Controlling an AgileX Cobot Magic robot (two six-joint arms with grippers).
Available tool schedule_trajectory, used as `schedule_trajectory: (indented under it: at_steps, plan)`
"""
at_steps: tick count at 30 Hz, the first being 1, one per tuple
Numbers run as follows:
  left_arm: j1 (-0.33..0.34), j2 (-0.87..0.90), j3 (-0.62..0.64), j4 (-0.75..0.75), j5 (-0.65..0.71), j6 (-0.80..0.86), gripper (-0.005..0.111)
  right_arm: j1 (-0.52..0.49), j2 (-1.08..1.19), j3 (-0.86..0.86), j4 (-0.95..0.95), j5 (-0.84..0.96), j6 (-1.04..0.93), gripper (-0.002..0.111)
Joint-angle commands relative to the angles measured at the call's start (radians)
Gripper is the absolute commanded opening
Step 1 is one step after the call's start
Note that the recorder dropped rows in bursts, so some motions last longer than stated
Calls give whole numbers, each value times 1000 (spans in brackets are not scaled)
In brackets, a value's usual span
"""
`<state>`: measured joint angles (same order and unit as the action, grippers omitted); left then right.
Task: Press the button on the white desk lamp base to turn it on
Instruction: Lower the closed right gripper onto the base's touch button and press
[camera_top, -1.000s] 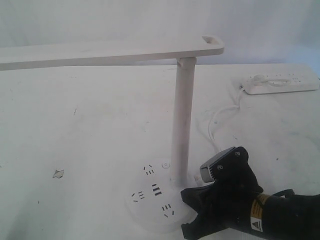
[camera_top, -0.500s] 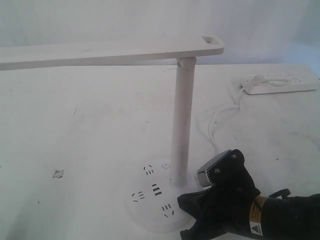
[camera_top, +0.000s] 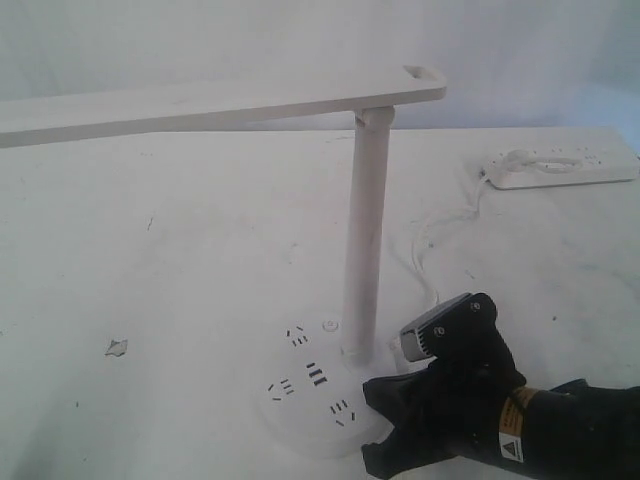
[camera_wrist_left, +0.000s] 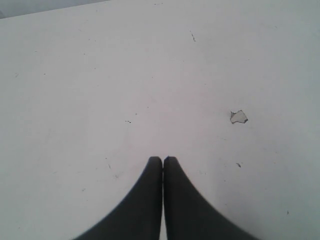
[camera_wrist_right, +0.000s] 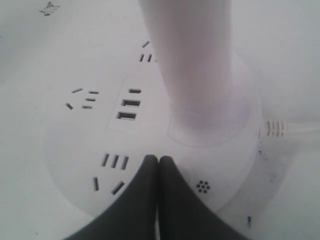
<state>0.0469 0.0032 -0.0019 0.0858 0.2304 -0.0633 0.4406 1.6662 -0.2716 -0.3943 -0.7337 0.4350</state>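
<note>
The white desk lamp stands mid-table, its bar head reaching left. My right gripper is shut, with its tips down on the white desk lamp base beside the pole. The button shows only as a grey arc at the edge of my fingers; the rest is covered, next to a dotted mark. A second round button sits at the base's far side. The lamp looks unlit. My left gripper is shut over bare table.
A long white power strip lies at the back right, with a white cable running toward the lamp. The pole rises directly ahead of my right fingers. A small chip marks the tabletop at the left.
My right gripper dipped down and left, then came back slightly up. The lamp has tipped a little: the head's right end is higher and the base's sockets have shifted.
</note>
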Motion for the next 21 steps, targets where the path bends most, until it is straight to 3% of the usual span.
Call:
schedule_trajectory:
  at_steps: [1, 8, 21]
  plan:
    - [0, -3, 2, -2, 2, 0, 0, 1, 3, 0, 23, 46, -26, 0]
    - [0, -3, 2, -2, 2, 0, 0, 1, 3, 0, 21, -110, -82, 0]
    - [0, -3, 2, -2, 2, 0, 0, 1, 3, 0, 21, -11, -80, 0]
